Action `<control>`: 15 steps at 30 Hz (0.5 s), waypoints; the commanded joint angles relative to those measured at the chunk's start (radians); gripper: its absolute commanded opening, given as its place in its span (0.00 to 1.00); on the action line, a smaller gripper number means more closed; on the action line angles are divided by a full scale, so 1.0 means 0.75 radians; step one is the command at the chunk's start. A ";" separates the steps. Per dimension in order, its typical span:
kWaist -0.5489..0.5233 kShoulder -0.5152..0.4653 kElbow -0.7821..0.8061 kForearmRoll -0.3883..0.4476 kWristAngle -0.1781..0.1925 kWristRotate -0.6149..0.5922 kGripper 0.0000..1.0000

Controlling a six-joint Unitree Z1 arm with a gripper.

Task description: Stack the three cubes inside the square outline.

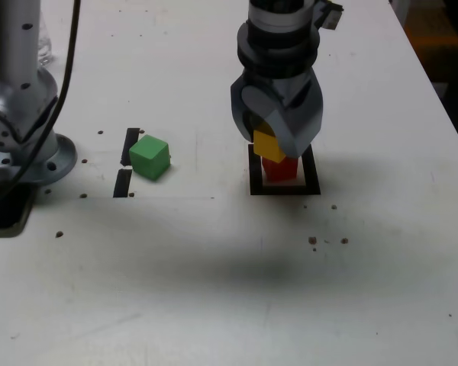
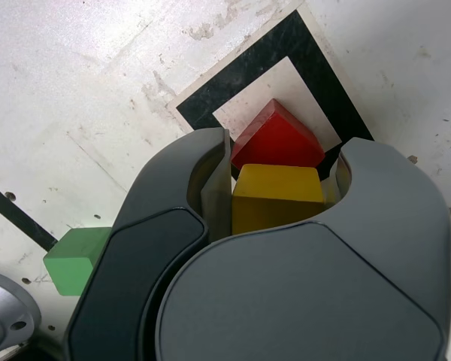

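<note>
Closest to the wrist camera, the gripper (image 2: 278,199) is clenched on the yellow cube (image 2: 274,197), a jaw pressed against each of two opposite sides. The cube looks small, rigid and light, with flat smooth faces; it should sit firm in a squeeze on parallel sides, though glossy paint may let it slip if caught on a corner.

Just beyond it is the red cube (image 2: 274,139), glossy with crisp edges, resting inside the square outline (image 2: 286,41), a thick black frame round a white centre. In the exterior view this group sits right of centre, the yellow cube (image 1: 268,145) directly on or just above the red one (image 1: 278,168); I cannot tell whether they touch.

Farther off, the green cube (image 1: 149,157) lies left of centre on the white table (image 1: 214,290), beside two short black strips (image 1: 127,164), well apart from the outline.
</note>
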 commanded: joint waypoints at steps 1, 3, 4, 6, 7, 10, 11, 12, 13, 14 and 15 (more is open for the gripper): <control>0.001 0.001 0.003 -0.007 0.005 -0.001 0.43; 0.001 0.001 0.005 -0.014 0.005 -0.001 0.46; 0.001 0.001 0.006 -0.018 0.006 -0.001 0.48; 0.001 0.001 0.008 -0.026 0.009 -0.001 0.52; 0.001 0.002 0.008 -0.029 0.011 -0.001 0.54; 0.001 0.003 0.009 -0.034 0.019 -0.001 0.58; 0.001 0.004 0.009 -0.036 0.023 -0.001 0.59; 0.001 0.005 0.009 -0.038 0.027 -0.001 0.59; 0.001 0.006 0.009 -0.041 0.032 -0.001 0.60; 0.003 0.006 0.009 -0.044 0.035 -0.001 0.61; 0.005 0.007 0.010 -0.048 0.039 -0.001 0.61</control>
